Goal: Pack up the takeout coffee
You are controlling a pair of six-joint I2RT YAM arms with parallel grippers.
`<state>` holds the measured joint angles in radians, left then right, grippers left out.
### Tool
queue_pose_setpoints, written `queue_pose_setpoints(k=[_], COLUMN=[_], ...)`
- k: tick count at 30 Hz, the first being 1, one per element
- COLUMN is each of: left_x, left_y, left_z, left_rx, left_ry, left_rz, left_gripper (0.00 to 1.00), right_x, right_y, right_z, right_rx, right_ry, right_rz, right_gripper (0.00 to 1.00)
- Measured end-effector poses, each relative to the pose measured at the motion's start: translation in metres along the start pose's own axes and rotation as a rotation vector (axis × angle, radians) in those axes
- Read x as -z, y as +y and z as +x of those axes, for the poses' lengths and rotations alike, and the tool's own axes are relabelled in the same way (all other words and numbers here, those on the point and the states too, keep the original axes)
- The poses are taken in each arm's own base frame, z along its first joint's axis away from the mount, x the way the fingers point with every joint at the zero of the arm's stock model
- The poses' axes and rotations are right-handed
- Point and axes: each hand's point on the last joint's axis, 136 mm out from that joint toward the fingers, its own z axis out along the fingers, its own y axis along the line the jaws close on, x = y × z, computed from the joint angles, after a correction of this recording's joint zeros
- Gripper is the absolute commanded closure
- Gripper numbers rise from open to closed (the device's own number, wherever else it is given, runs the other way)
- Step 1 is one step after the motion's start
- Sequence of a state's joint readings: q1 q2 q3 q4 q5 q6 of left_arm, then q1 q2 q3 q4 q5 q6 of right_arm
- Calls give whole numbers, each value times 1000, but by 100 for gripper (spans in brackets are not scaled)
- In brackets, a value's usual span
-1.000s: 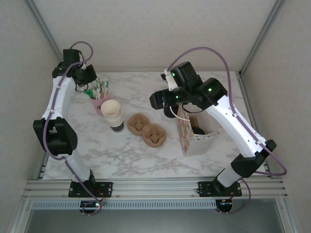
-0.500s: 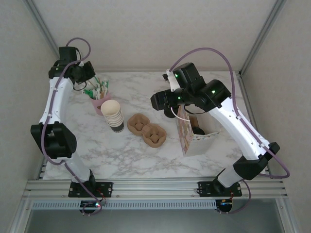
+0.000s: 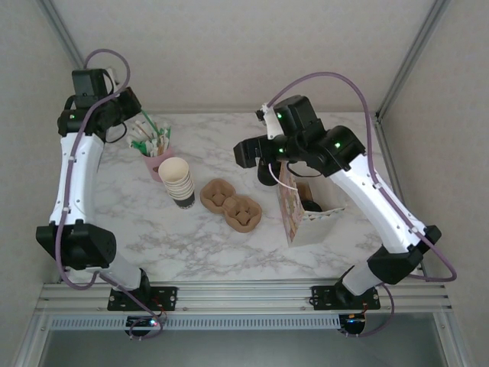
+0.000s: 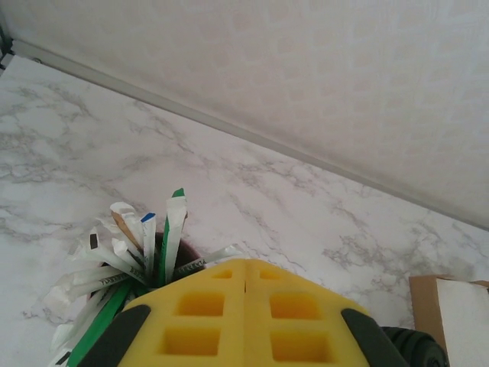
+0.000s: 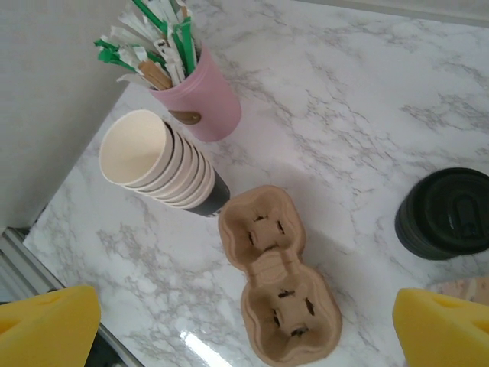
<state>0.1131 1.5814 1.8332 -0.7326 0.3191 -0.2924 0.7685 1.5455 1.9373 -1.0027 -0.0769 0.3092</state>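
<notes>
Plainly, from right wrist, takeout coffee point(image 5: 451, 212) lid, right end effector point(image 5: 244, 336) apart, left end effector point(image 4: 244, 283) together.

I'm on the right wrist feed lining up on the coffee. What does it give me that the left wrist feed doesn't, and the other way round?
Right wrist: the takeout coffee with its black lid, the two-cup cardboard carrier, the stack of paper cups, and the right gripper open wide. Left wrist: the left gripper shut, the back wall, and a brown corner, box or bag. Both: the pink cup of stirrers and the marble table.
</notes>
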Motion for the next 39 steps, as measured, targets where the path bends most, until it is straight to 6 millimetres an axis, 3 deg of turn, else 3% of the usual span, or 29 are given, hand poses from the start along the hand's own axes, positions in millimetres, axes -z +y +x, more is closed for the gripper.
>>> queue_pose_setpoints(k=[9,17,27,39], left_x=[32,95,156,180], left_y=[-12,-40,-77,-122], left_z=[-13,-40,-61,-56], left_rx=[-15,-34,-53,-52], left_ry=[-69,-213,-332,-294], left_rz=[29,108,252,510], left_gripper=[100,100,100,100], right_x=[-31,-27,30,91], right_y=[3,1,-12,-45], right_z=[-17,-24,-26,-2], right_rx=[-84,-126,-146,-161], right_ry=[-11,-46,-182,-347], right_rz=[-10,9,66,182], right_gripper=[1,1,1,1])
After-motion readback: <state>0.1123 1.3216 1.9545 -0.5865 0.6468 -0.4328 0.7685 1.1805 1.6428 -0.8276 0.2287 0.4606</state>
